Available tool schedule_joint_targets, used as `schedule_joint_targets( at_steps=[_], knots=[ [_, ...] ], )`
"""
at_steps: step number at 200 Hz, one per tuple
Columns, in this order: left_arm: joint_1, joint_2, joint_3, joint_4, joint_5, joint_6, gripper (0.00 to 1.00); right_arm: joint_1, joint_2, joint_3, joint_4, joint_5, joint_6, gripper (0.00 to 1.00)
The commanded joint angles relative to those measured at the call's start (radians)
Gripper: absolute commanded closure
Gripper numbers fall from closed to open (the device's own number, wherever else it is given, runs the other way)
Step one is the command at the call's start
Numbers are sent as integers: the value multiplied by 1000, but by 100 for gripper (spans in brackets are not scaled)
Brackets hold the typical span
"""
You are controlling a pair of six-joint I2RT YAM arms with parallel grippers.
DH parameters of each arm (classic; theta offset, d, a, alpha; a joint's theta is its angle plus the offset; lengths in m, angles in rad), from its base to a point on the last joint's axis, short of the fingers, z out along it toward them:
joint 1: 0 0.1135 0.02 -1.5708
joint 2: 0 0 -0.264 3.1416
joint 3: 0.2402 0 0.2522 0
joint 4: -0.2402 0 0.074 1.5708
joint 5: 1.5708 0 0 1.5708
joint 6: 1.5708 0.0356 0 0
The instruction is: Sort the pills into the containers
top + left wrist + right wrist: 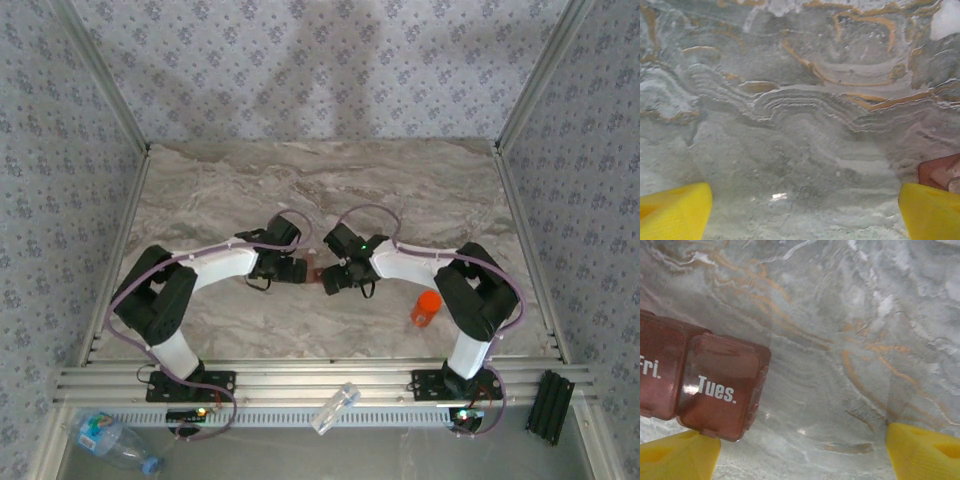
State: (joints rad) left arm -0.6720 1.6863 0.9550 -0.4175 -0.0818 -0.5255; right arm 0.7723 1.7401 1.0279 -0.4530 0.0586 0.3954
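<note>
pill organizer, fri. and tues. lids shut, orange bottle well apart

The left arm folds back at its dark elbow and sends its white forearm inward. The right arm mirrors it. The left gripper and the right gripper point at each other, close together and angled down. The left gripper's yellow fingers stand wide apart, one at each side of the gap. The right gripper's fingers are spread just as wide.
</note>
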Motion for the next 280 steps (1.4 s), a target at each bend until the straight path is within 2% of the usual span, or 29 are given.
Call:
schedule_joint_targets(
  at_steps=[1, 181, 238, 280],
  knots=[
    [-9, 29, 38, 6, -2, -13, 4, -16, 10, 27, -12, -6, 8, 13],
    [-46, 208, 255, 3, 30, 10, 5, -142, -40, -35, -35, 0, -19, 13],
    [-47, 177, 230, 5, 28, 10, 5, -151, -96, -29, -52, -18, -25, 13],
    [-41, 76, 183, -10, -14, 16, 3, -152, -250, -27, -132, -12, -11, 12]
  ],
)
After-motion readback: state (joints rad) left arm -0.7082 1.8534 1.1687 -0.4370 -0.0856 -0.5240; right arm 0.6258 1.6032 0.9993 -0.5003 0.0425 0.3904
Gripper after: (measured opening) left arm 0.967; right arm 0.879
